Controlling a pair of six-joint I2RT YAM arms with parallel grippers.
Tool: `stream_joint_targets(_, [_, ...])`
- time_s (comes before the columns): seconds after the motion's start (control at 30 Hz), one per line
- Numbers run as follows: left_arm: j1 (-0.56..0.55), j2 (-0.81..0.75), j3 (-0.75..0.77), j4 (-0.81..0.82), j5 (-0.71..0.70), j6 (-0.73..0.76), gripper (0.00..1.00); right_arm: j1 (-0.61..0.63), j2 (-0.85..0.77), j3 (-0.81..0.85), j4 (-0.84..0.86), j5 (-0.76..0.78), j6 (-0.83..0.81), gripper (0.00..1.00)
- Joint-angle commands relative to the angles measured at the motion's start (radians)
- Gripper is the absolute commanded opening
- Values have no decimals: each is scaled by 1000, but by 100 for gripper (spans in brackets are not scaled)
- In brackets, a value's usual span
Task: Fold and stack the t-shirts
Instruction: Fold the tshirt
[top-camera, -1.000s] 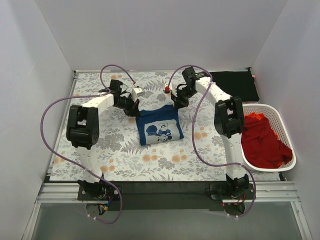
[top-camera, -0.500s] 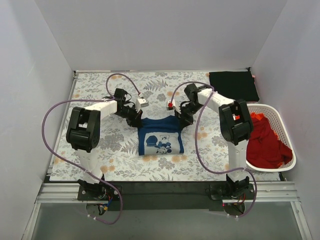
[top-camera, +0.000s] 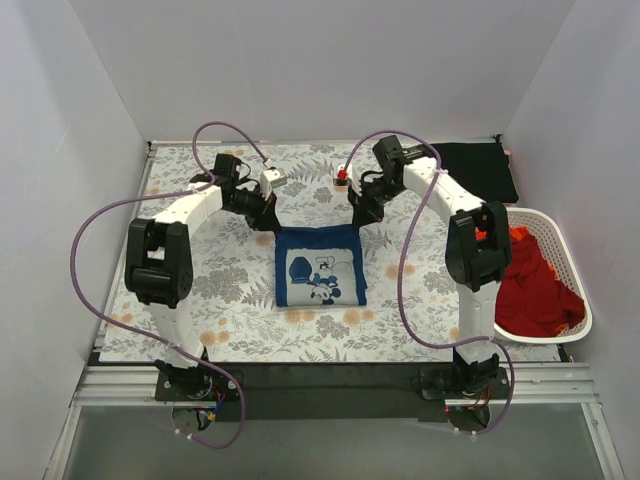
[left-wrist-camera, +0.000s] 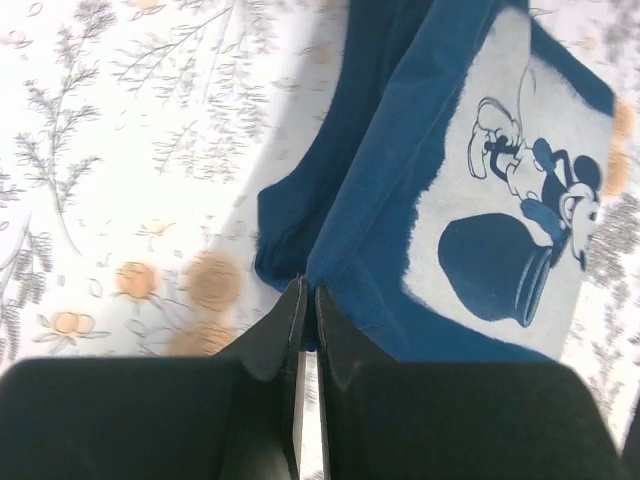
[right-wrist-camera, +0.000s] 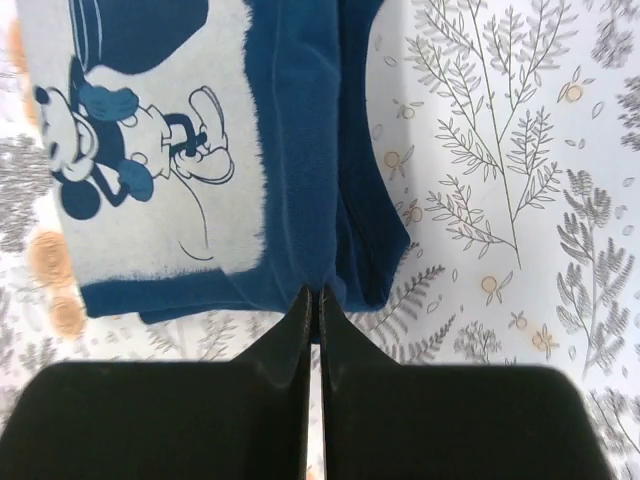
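No writing, brand name, number or sign can be read in any of the views. The white print (left-wrist-camera: 515, 215) on the navy t-shirt (top-camera: 320, 262) is only a picture, a cartoon mouse beside a dark jar, and no letters can be made out in it.

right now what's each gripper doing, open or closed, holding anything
left gripper: closed, pinching the far edge of the navy shirt.
right gripper: closed, pinching the same shirt's far edge at the other corner.
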Motion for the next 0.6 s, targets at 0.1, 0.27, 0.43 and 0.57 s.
stream_joint_targets(0.1, [3, 185, 127, 24, -33, -36, 0, 2, 197, 89, -5, 30, 8, 1])
stream_joint_targets(0.27, [2, 217, 144, 49, -48, -60, 10, -6, 253, 117, 6, 47, 28, 1])
stream_joint_targets(0.43, [2, 190, 131, 77, -30, -74, 0, -21, 221, 130, 3, 34, 39, 1])
stream_joint_targets(0.57, [2, 102, 118, 78, 22, -54, 0, -53, 144, 130, -7, -22, 66, 1])
